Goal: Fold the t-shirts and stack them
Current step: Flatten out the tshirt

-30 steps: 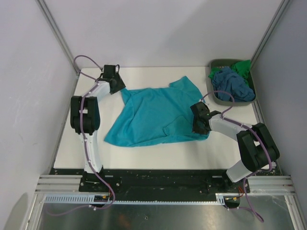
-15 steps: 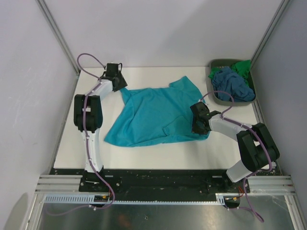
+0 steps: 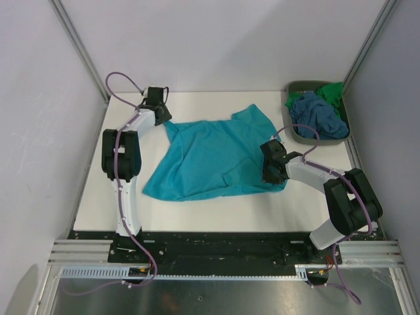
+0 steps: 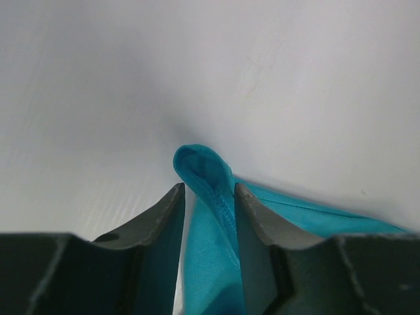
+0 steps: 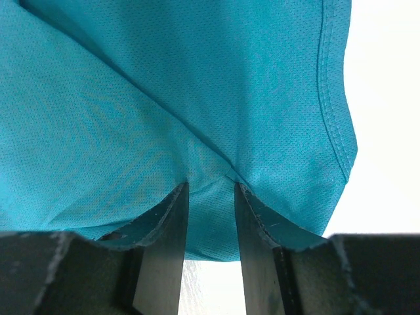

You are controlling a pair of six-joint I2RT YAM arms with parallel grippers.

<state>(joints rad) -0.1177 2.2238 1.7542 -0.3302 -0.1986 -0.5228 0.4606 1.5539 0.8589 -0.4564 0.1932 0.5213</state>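
The teal t-shirt (image 3: 216, 157) lies spread and rumpled on the white table (image 3: 197, 210). My left gripper (image 3: 162, 118) is at the shirt's far left corner. In the left wrist view its jaws (image 4: 209, 190) stand a little apart, with a looped hem of the teal shirt (image 4: 207, 197) between them and some table showing beside the cloth. My right gripper (image 3: 270, 176) rests on the shirt's near right part. Its jaws (image 5: 211, 186) stand a little apart over a ridge of teal cloth (image 5: 197, 98). The slate-blue shirt (image 3: 316, 113) and the green shirt (image 3: 332, 92) lie bunched in the bin.
The grey-green bin (image 3: 299, 136) stands at the far right corner, close behind my right arm. Grey walls and metal posts close in the table on three sides. A black rail runs along the near edge.
My left gripper has shifted slightly toward the far edge and turned a little. The shirt and my right arm have not visibly moved.
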